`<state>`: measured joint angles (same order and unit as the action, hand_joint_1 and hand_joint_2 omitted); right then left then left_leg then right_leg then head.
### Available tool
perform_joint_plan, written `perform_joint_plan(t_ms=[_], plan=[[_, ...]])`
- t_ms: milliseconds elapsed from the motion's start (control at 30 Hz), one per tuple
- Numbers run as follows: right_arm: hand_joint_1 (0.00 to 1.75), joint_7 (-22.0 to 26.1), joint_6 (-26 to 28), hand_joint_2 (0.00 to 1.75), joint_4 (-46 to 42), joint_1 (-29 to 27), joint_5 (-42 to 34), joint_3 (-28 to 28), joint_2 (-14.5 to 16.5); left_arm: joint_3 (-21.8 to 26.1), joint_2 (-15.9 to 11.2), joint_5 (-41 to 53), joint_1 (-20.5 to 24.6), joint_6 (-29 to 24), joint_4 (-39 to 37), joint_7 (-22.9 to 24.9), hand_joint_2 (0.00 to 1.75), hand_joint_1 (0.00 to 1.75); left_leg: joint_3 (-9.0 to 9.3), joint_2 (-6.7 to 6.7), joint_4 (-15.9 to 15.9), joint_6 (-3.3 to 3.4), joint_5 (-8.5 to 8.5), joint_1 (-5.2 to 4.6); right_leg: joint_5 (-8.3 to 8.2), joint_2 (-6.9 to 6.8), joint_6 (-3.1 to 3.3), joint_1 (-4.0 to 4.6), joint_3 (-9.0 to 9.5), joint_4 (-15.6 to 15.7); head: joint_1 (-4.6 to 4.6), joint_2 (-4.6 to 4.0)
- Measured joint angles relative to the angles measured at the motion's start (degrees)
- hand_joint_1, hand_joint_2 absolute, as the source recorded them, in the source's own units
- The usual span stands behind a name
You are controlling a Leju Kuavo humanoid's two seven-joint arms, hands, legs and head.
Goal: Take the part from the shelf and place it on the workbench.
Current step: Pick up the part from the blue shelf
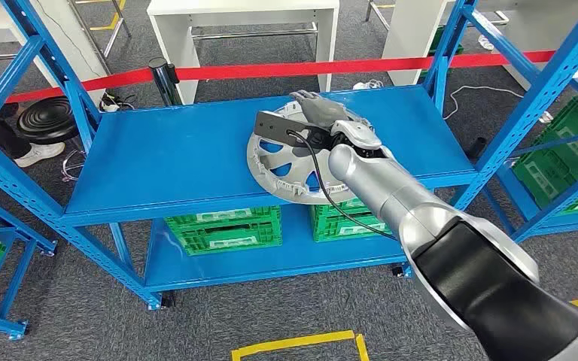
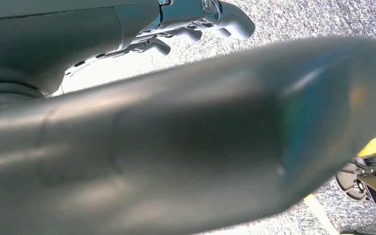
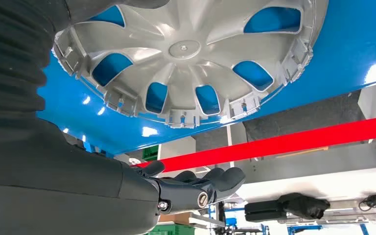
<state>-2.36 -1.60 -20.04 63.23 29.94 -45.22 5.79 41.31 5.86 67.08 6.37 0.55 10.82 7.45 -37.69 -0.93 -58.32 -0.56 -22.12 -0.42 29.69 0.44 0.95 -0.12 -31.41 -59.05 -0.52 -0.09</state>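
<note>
- Right now the blue shelf (image 1: 173, 158) spans the middle of the head view, its top deck carrying the part, with green crates (image 1: 226, 228) on the level below.
- Right arm (image 1: 421, 218) reaches in from the lower right, silver forearm stretched out over the deck, a black cable looping along it.
- Silver wheel cover (image 1: 286, 169), the part, lies hollow side up on the top deck, toward the deck's right half, its near rim close to the front edge.
- Right hand (image 1: 330, 119) hovers over the far side of the wheel cover, fingers extended forward and apart; in the right wrist view the fingers (image 3: 210, 182) stick out past the cover's rim with nothing between them, so it holds nothing.
- Left hand (image 2: 196, 24) shows in the left wrist view over grey carpet, fingers curled loosely; whether it is closed I cannot tell.
- Red barrier tape (image 1: 331, 68) runs behind the shelf.
</note>
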Motion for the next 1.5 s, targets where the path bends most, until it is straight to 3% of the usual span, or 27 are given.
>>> perform_joint_plan(t_ms=[133,333,667,1400,1433,1500], plan=[[0.00,-0.79,-0.81,1.75,0.01,-0.50,0.44,0.00,0.00,0.00,0.00,0.14,0.20,0.03,0.00,0.33,0.00,0.00,0.00,0.00,0.00,0.00,0.00,0.00,0.00,0.00,0.00,0.00,0.00,0.00,0.00,-0.02],[0.00,-4.54,-6.48,1.75,0.66,-3.51,0.79,-0.01,0.03,-0.04,0.00,0.37,0.74,0.29,0.00,1.25,0.00,0.00,0.01,-0.01,0.00,0.02,-0.02,0.00,0.01,-0.01,0.00,0.01,0.00,0.03,0.01,-0.01],[0.00,-4.59,-6.53,1.75,1.14,-7.01,0.43,-0.04,0.45,-0.58,0.02,1.09,1.36,0.42,0.00,2.02,0.00,0.00,-0.06,0.00,0.00,0.03,-0.02,0.00,0.01,-0.01,0.00,0.01,-0.05,0.03,0.00,-0.02],[0.00,-4.83,-6.68,1.75,1.18,-8.04,0.21,-0.04,0.48,-0.96,0.02,1.25,1.57,0.42,0.00,2.20,0.00,0.00,-0.07,0.00,0.00,0.03,-0.02,0.00,0.01,-0.01,0.00,0.01,-0.05,0.03,0.00,-0.02],[0.07,-4.83,-6.73,1.75,1.18,-8.07,0.16,-0.04,0.48,-0.96,0.02,1.26,1.57,0.42,0.00,2.23,0.00,0.00,-0.07,0.00,0.00,0.03,-0.02,0.00,0.01,-0.01,0.00,0.01,-0.05,0.03,0.00,-0.02],[0.94,-4.86,-6.88,1.75,1.18,-8.17,0.05,-0.04,0.48,-0.97,0.02,1.30,1.58,0.42,0.00,2.28,0.00,0.00,-0.07,0.00,0.00,0.03,-0.02,0.00,0.01,-0.01,0.00,0.01,-0.05,0.03,0.00,-0.02]])
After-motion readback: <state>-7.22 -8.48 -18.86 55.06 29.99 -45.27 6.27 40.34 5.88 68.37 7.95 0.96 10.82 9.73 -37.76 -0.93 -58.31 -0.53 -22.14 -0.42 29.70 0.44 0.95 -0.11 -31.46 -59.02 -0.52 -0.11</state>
